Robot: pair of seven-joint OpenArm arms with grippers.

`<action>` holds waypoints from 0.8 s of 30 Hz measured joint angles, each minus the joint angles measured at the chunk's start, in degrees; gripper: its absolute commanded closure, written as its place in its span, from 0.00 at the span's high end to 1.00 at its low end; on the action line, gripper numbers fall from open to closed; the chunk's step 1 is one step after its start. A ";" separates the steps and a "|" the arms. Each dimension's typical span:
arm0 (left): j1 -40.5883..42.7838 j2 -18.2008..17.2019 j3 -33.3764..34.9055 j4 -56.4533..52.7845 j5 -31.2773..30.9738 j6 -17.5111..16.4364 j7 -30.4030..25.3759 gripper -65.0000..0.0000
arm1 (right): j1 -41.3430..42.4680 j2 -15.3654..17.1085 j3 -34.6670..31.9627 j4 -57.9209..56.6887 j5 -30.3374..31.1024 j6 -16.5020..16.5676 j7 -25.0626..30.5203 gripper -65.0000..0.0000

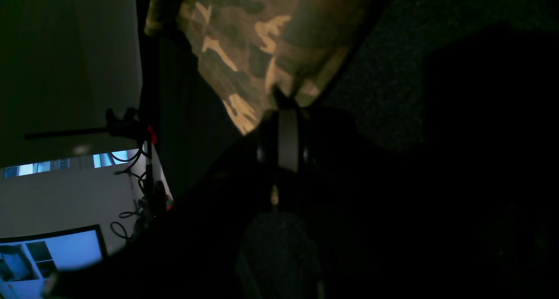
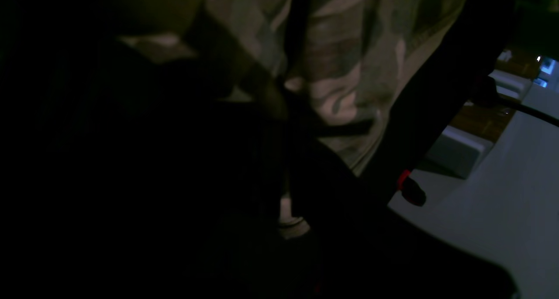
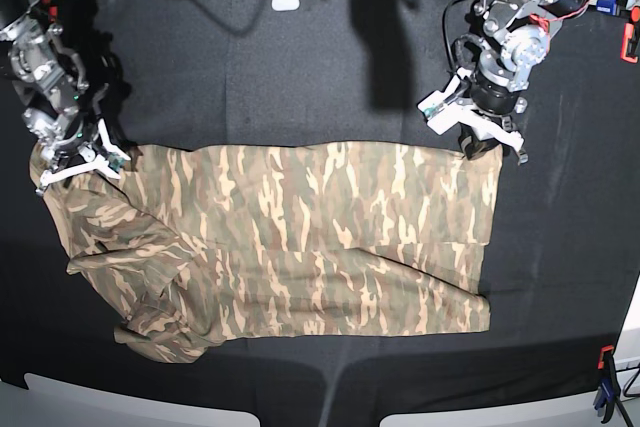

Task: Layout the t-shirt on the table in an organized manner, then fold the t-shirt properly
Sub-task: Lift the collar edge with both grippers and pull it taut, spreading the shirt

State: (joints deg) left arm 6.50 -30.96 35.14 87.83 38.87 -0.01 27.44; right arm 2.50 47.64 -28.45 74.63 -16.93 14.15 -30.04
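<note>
The left arm reaches in from the far right corner of the base view, its wrist bent downward so that the black-and-silver left gripper (image 3: pixel 480 142) sits low at the tan camouflage fabric t-shirt (image 3: pixel 300 237), jaws closed on its upper right corner (the left wrist view shows cloth pinched at the tips). The right arm descends along the opposite side, and its white-fingered right gripper (image 3: pixel 75 159) has its jaws pressed together on the shirt's upper left corner.

Dim overall. Lit blue monitor (image 1: pixel 56 251) beside tangled cables (image 1: pixel 131 194); pale floor (image 2: pixel 502 211) with what may be white boxes (image 2: pixel 458 150).
</note>
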 measured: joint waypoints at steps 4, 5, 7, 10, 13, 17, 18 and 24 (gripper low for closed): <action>-0.02 0.33 0.09 0.79 -0.07 0.20 8.17 0.00 | -0.13 -0.04 -0.02 1.09 0.46 0.24 -3.76 0.00; -0.02 0.26 0.09 1.09 -0.13 0.20 8.92 0.00 | -0.35 -0.04 -0.02 1.77 0.44 0.24 -4.66 0.00; 0.37 -0.92 0.17 2.08 -0.46 0.07 8.83 0.00 | -0.81 0.15 -0.02 3.61 0.55 0.44 -5.51 0.00; 0.52 -2.10 0.17 3.87 -0.85 0.02 9.55 0.00 | -2.03 1.09 -0.24 7.98 1.90 1.42 -6.97 0.00; 0.79 -4.02 0.24 4.81 -1.07 -0.07 9.90 0.00 | -3.34 2.47 -0.35 13.22 3.28 1.29 -10.19 0.00; 0.74 -6.25 0.22 4.87 -1.60 -0.02 10.38 0.00 | -6.56 6.47 -0.31 20.26 9.33 1.11 -13.99 0.00; 0.76 -6.54 0.22 4.87 -2.25 -0.02 11.17 0.00 | -7.74 7.41 -0.31 22.03 10.45 1.38 -14.56 0.00; 1.46 -7.39 0.22 5.38 -2.60 -0.02 13.55 0.00 | -13.84 12.09 -0.37 26.86 11.06 1.84 -18.91 0.00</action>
State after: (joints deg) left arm 7.97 -38.35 35.35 93.21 36.27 -0.03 40.99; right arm -11.33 59.72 -28.82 101.49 -5.87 15.99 -48.95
